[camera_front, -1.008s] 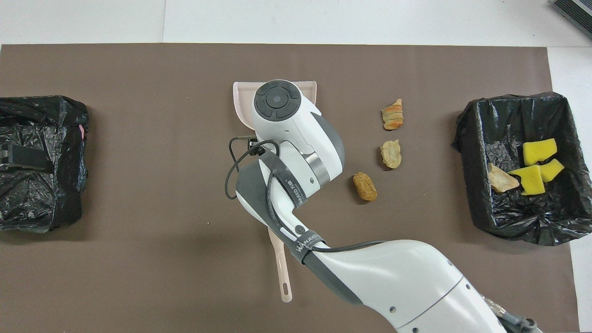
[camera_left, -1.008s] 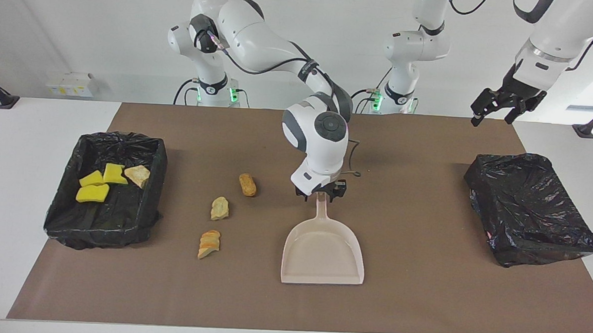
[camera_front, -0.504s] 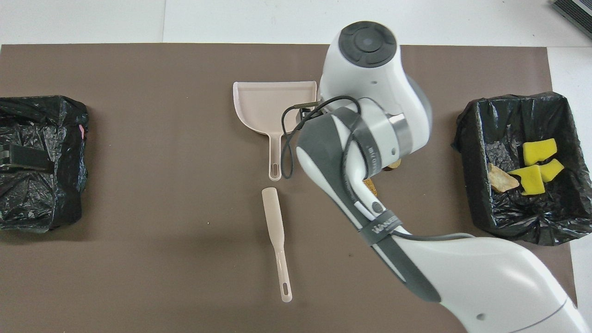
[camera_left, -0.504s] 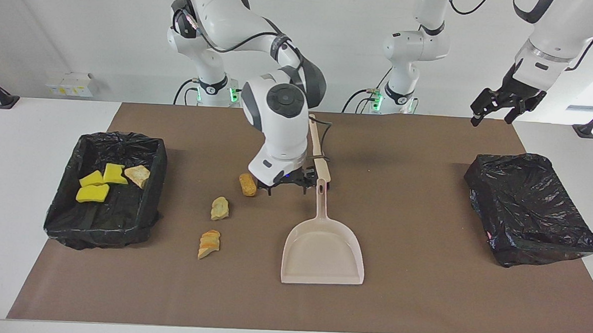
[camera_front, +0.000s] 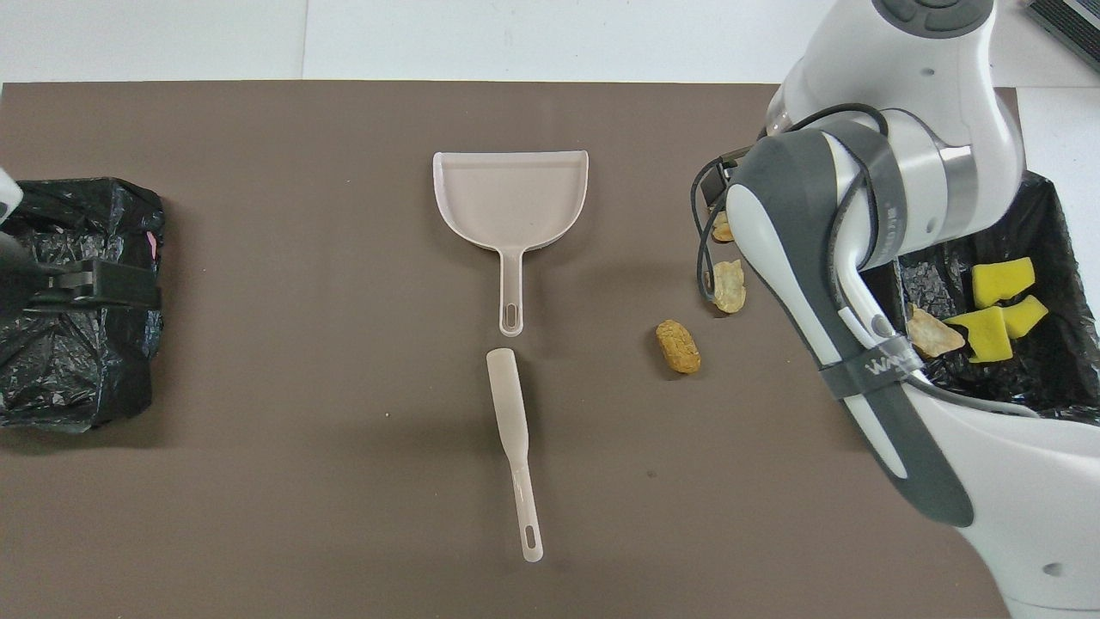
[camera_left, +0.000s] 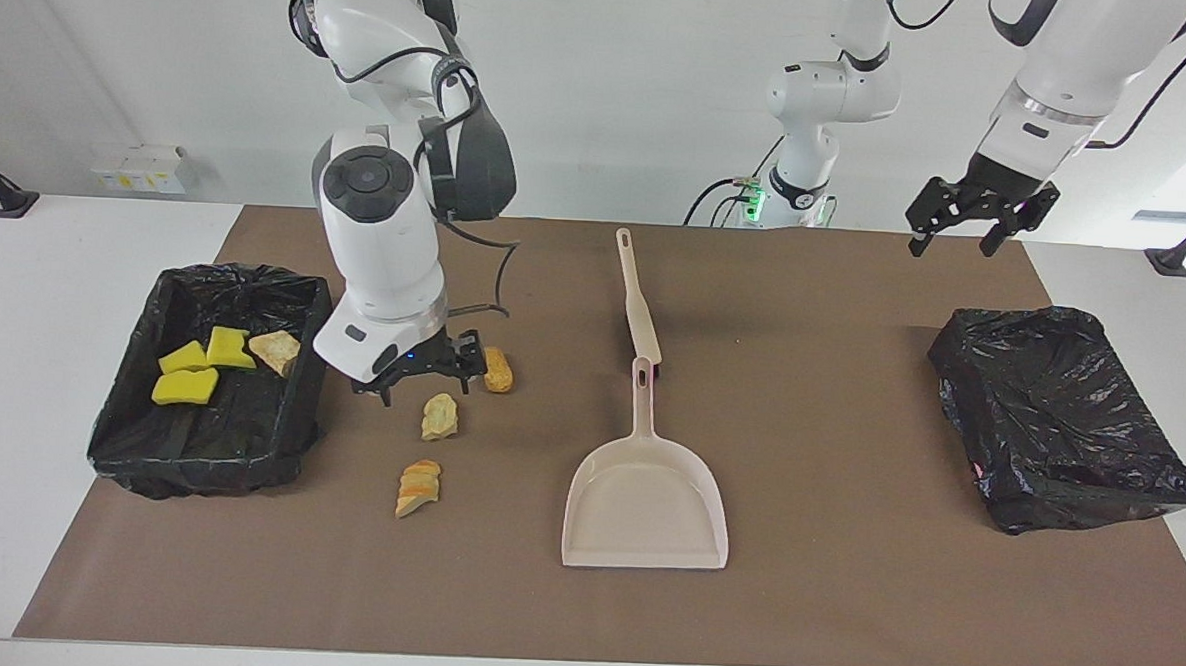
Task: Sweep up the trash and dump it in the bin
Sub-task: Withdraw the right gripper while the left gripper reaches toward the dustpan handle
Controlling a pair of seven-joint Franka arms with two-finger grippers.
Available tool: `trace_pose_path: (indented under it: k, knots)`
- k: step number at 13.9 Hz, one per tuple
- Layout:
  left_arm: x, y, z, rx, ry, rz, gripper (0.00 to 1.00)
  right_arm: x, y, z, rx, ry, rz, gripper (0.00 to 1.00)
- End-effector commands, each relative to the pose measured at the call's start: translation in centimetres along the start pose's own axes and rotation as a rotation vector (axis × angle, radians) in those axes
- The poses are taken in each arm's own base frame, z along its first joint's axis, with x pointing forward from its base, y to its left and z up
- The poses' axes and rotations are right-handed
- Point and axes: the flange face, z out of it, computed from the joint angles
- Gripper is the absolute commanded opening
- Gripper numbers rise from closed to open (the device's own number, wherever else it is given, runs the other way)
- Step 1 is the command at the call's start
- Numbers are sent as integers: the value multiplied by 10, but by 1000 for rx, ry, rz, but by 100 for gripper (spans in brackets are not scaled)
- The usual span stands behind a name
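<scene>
Trash split between bin and mat; both tools empty, jaws apart.

Desk (camera_left: 11, 368) with brown mat (camera_left: 841, 604). Black-lined bin (camera_left: 127, 453) at right arm's end holds three yellow sponge chunks (camera_left: 191, 368) and one tan lump (camera_left: 275, 349). Second bin (camera_left: 1059, 433) at left arm's end. Dustpan (camera_left: 646, 500) mid-mat, brush (camera_left: 637, 300) just nearer the robots. Three tan-orange lumps (camera_left: 439, 416) lie on mat between dustpan and first bin. Right tool (camera_left: 419, 370) open, raised above these lumps. Left tool (camera_left: 979, 215) open, raised near the second bin.

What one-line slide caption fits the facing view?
Open right gripper hovers by three bread lumps; dustpan lies unused.
</scene>
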Motion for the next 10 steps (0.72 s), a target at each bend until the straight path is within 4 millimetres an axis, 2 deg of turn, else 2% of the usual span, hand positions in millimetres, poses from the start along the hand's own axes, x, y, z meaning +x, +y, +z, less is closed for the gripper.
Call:
trace_pose_path:
  k: [1,2,3,4,6,8,9,10]
  knots:
    - [20,47,33,-63,19,-1,100,-26,49,-34,-12,-5,-9,100]
    - [29,68,44,-103,45,-44,100,-35,77,-47,-11,13,13,100]
    - [34,100,62,-120,52,-67,100,-44,99,-55,-11,18,24,100]
    - [37,129,78,-134,66,-65,100,-53,116,-61,-14,13,43,100]
    - [44,164,111,-146,72,-29,100,-70,138,-79,-14,22,81,100]
    - [36,217,153,-152,48,35,100,-93,140,-100,2,7,122,100]
    - [33,235,172,-154,39,43,100,-104,138,-104,1,2,138,100]
    - [33,243,185,-155,36,47,100,-119,142,-108,2,-8,148,100]
